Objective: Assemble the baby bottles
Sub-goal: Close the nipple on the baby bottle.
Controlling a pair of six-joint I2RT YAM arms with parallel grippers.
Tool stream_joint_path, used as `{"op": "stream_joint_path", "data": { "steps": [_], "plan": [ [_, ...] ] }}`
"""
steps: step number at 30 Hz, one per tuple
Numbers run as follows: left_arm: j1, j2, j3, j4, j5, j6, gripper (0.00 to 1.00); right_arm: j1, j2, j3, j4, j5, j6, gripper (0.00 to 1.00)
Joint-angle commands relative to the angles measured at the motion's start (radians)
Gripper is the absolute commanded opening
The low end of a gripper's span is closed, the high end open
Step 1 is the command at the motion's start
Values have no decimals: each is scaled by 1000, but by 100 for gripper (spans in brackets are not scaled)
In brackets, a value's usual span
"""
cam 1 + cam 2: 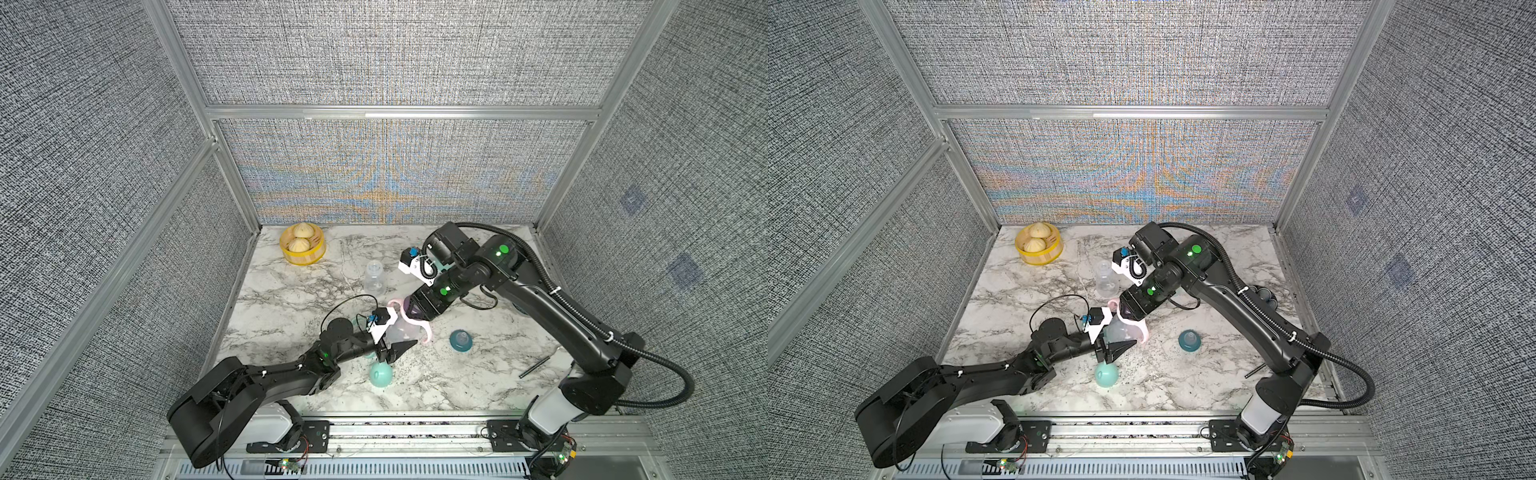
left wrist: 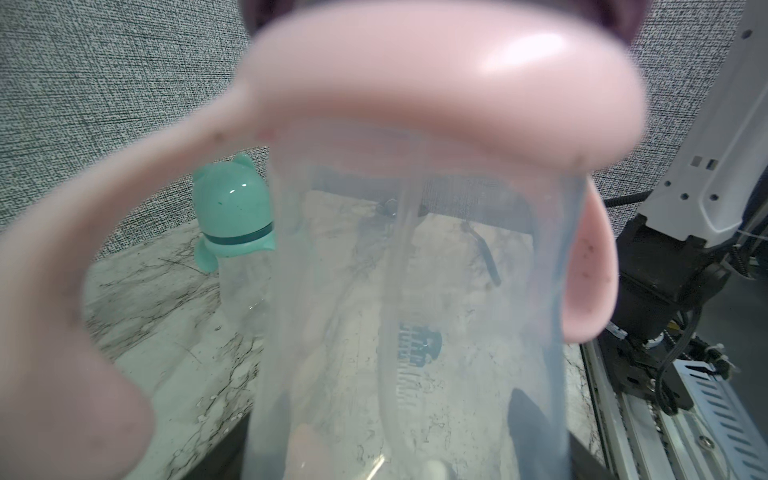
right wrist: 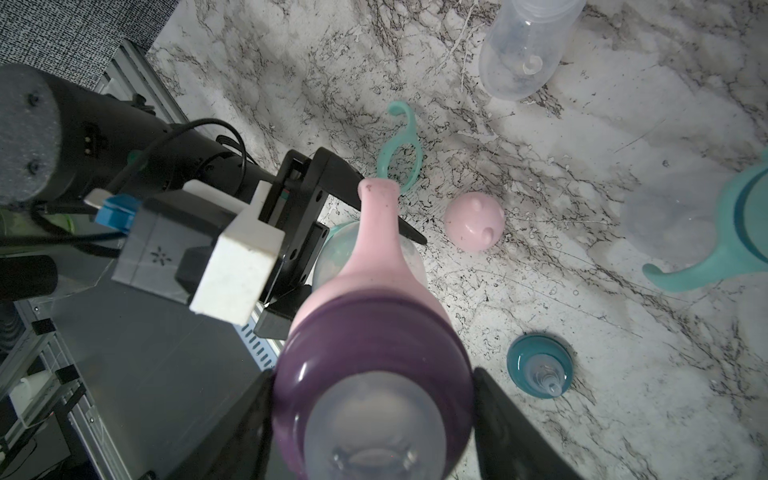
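A clear baby bottle (image 1: 400,331) (image 1: 1120,331) (image 2: 415,291) with a pink handle ring (image 1: 419,321) (image 1: 1144,332) (image 2: 436,70) (image 3: 376,245) hangs tilted over the table's middle. My left gripper (image 1: 395,338) (image 1: 1116,340) (image 2: 409,457) is shut on its body. My right gripper (image 1: 415,311) (image 1: 1128,309) (image 3: 374,419) is shut on the purple nipple collar (image 3: 370,345) at the bottle's neck. A bare clear bottle (image 1: 374,277) (image 1: 1105,279) (image 3: 528,45) stands behind. A teal nipple collar (image 1: 460,340) (image 1: 1189,340) (image 3: 540,365) sits to the right.
A mint dome cap (image 1: 380,374) (image 1: 1106,374), a pink dome cap (image 3: 473,222) and a mint handle ring (image 3: 401,153) lie loose. Another bottle, mint-capped (image 2: 235,212), shows in the left wrist view. The yellow steamer basket (image 1: 302,257) stands back left; a black rod (image 1: 536,365) lies right.
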Motion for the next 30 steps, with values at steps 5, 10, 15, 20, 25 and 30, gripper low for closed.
{"op": "stream_joint_path", "data": {
  "steps": [5,10,15,20,25,30],
  "plan": [
    [-28,-41,9,96,-296,46,3,3,41,25,-113,-5,125,48],
    [-78,-58,16,97,-508,89,1,17,84,23,-127,4,276,45],
    [-134,-38,18,156,-667,150,1,11,99,29,-100,19,432,44],
    [-172,-10,18,221,-753,207,0,5,163,133,-180,12,552,44],
    [-187,11,32,222,-771,218,0,9,179,150,-194,10,632,51],
    [-189,35,32,228,-755,203,0,6,157,155,-173,-3,625,75]
  ]
}}
